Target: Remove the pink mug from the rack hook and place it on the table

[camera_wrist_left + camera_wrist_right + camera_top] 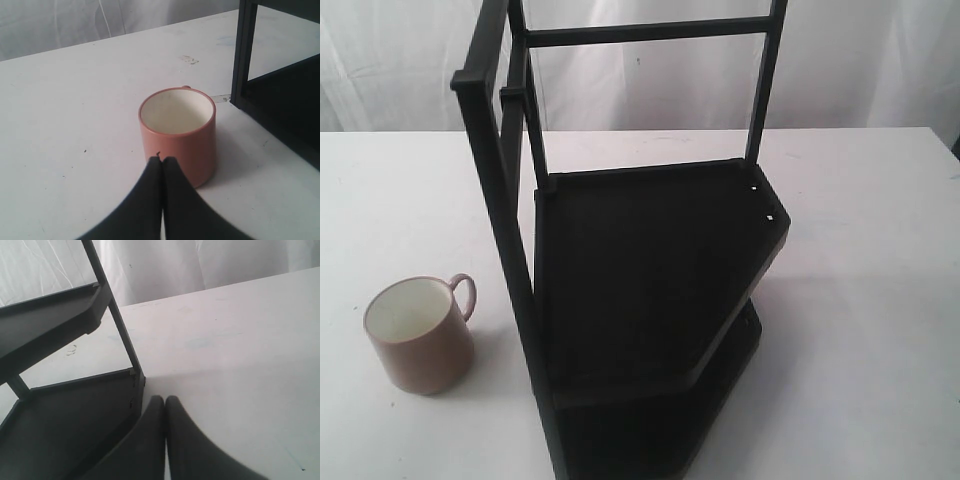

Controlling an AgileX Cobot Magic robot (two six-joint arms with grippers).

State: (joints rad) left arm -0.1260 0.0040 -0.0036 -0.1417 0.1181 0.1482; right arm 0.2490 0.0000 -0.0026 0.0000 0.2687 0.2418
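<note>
— How many things are out?
— One pink mug [420,335], one black rack [650,290]. The mug stands upright on the table [860,300] at the rack's eight o'clock, off the rack hook [513,92].
— And the grippers?
— The left gripper [162,160] and the right gripper [165,399] each have their fingers pressed together, gripping nothing.

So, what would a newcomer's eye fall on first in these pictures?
The tall black rack dominates the middle of the exterior view, standing on the white table. To its left, the pink mug stands upright on the table, apart from the rack. In the left wrist view, the shut left gripper is close to the mug.
</note>
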